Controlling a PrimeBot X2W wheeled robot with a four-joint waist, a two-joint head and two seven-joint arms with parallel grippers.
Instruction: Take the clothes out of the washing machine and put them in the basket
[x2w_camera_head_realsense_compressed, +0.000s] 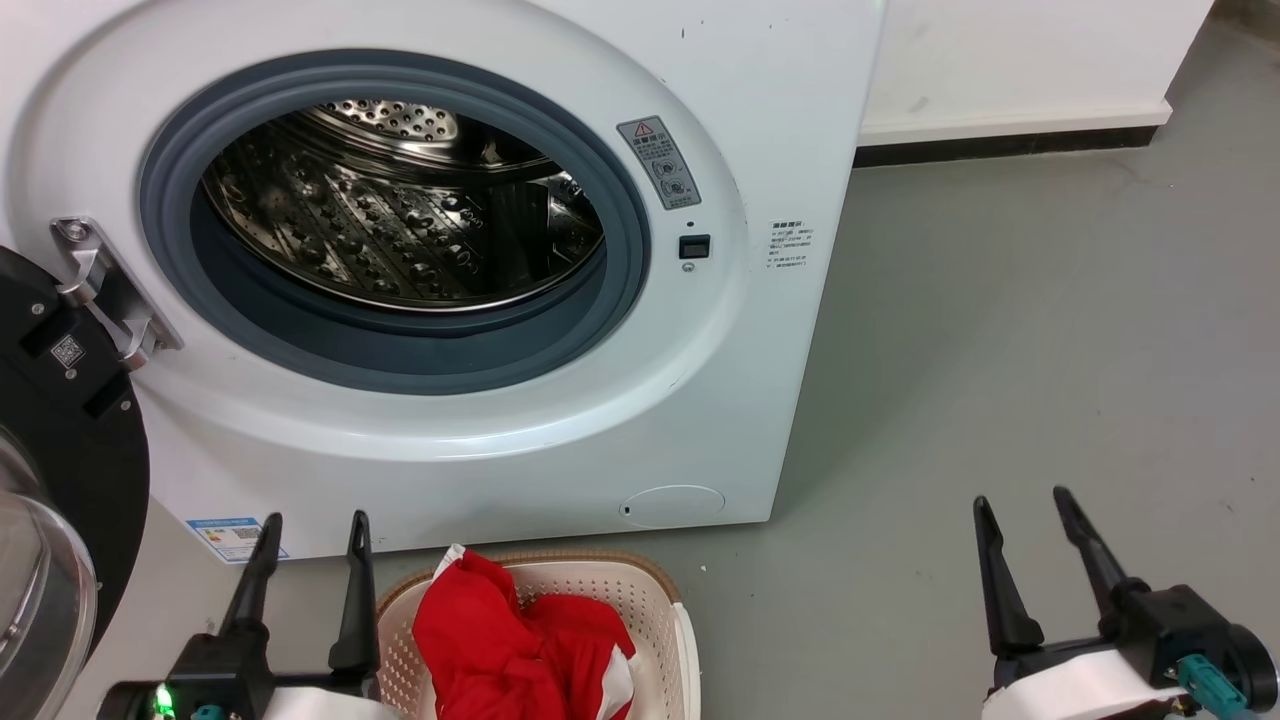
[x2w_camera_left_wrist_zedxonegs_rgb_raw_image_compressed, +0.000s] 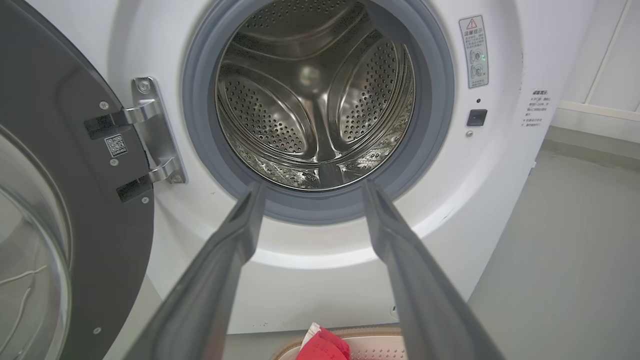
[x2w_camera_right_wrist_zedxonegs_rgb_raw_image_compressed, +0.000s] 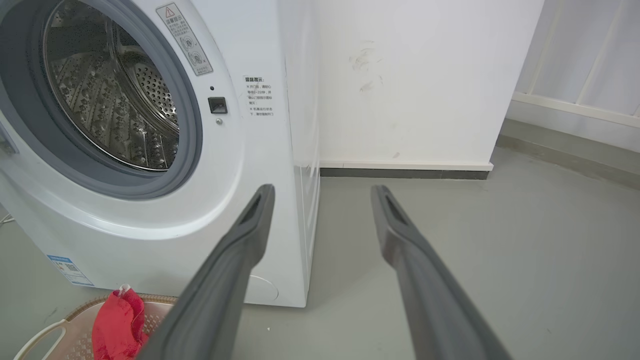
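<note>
Bright red clothes (x2w_camera_head_realsense_compressed: 520, 645) lie bunched in the cream basket (x2w_camera_head_realsense_compressed: 655, 610) on the floor in front of the white washing machine (x2w_camera_head_realsense_compressed: 760, 120). The machine's steel drum (x2w_camera_head_realsense_compressed: 400, 215) shows bare metal, with no fabric visible in it. Left of the basket my left gripper (x2w_camera_head_realsense_compressed: 312, 520) stands open, its fingers pointing at the machine. My right gripper (x2w_camera_head_realsense_compressed: 1022, 500) is open over bare floor to the right. The left wrist view looks past open fingers into the drum (x2w_camera_left_wrist_zedxonegs_rgb_raw_image_compressed: 315, 95), with the clothes (x2w_camera_left_wrist_zedxonegs_rgb_raw_image_compressed: 322, 347) at the bottom edge. The right wrist view shows the clothes (x2w_camera_right_wrist_zedxonegs_rgb_raw_image_compressed: 117, 325) in the basket (x2w_camera_right_wrist_zedxonegs_rgb_raw_image_compressed: 45, 335).
The machine's black-rimmed glass door (x2w_camera_head_realsense_compressed: 50, 520) hangs open at the left on a metal hinge (x2w_camera_head_realsense_compressed: 105, 290). Grey floor (x2w_camera_head_realsense_compressed: 1050, 330) spreads to the right of the machine. A white wall with a dark skirting strip (x2w_camera_head_realsense_compressed: 1000, 145) stands behind.
</note>
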